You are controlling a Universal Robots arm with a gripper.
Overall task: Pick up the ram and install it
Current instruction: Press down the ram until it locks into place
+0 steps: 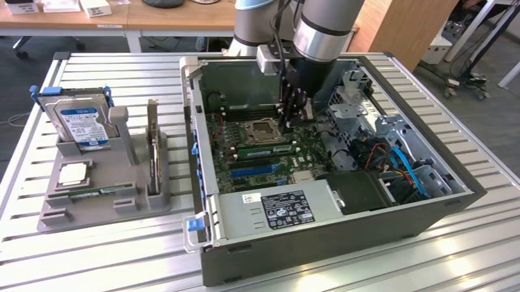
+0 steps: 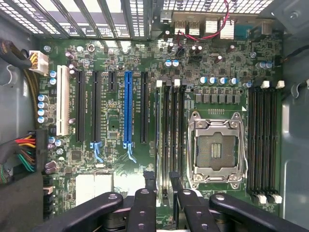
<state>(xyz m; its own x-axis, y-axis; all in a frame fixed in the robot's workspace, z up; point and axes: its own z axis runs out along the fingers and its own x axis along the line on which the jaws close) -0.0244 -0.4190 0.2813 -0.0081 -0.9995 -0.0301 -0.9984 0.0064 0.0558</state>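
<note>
A thin green ram (image 1: 99, 192) stick lies in the front groove of the grey holder (image 1: 61, 216) at the exterior view's left. Another green memory stick (image 1: 262, 148) stands seated in a slot beside the CPU socket (image 1: 262, 129) inside the open computer case (image 1: 268, 255). My gripper (image 1: 290, 125) hangs inside the case, well away from the holder. In the wrist view the gripper (image 2: 162, 181) is open, and its black fingers (image 2: 145, 203) straddle the end of the memory slots (image 2: 169, 130) next to the CPU socket (image 2: 212, 147). Nothing shows clamped between them.
The holder also carries a blue-labelled hard drive (image 1: 81, 121), an upright expansion card (image 1: 153, 140) and a CPU chip (image 1: 73, 174). Inside the case are the power supply (image 1: 276, 210), cable bundles (image 1: 398, 164) and drive cage (image 1: 357, 103). Slatted metal table (image 1: 97, 261) surrounds everything.
</note>
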